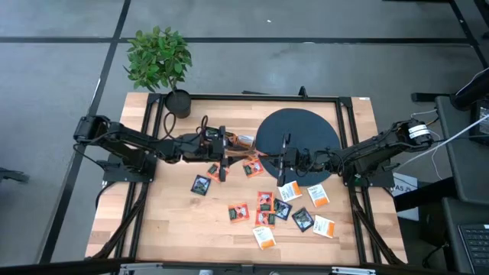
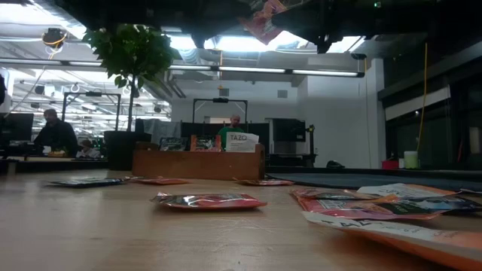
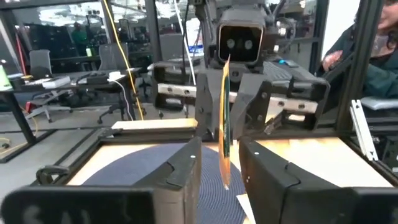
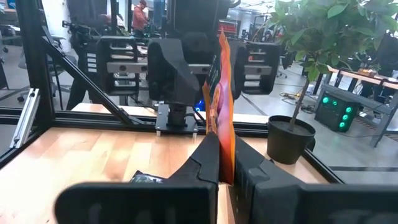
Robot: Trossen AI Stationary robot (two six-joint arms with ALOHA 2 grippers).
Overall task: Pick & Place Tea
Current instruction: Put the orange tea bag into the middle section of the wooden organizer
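Sachets (image 1: 284, 211) are lying scattered on the table (image 1: 168, 221) nearest you. Above them, your right gripper (image 4: 225, 163) is clenching an upright orange sachet (image 4: 222, 93) in mid-air. Your left gripper (image 3: 219, 163) is straddling its far edge; grip unclear. Beyond, you're seeing the disc (image 1: 298, 130) and plant (image 1: 158, 59).

"TAZO" in dark letters on a white card (image 2: 242, 141) standing above the wooden tray (image 2: 197, 162) at the far side of the table, low view; partial large letters, perhaps "TA", on the nearest white and orange sachet (image 2: 392, 228), too cut off to read surely; print on the other sachets too small to make out; nothing else legible.
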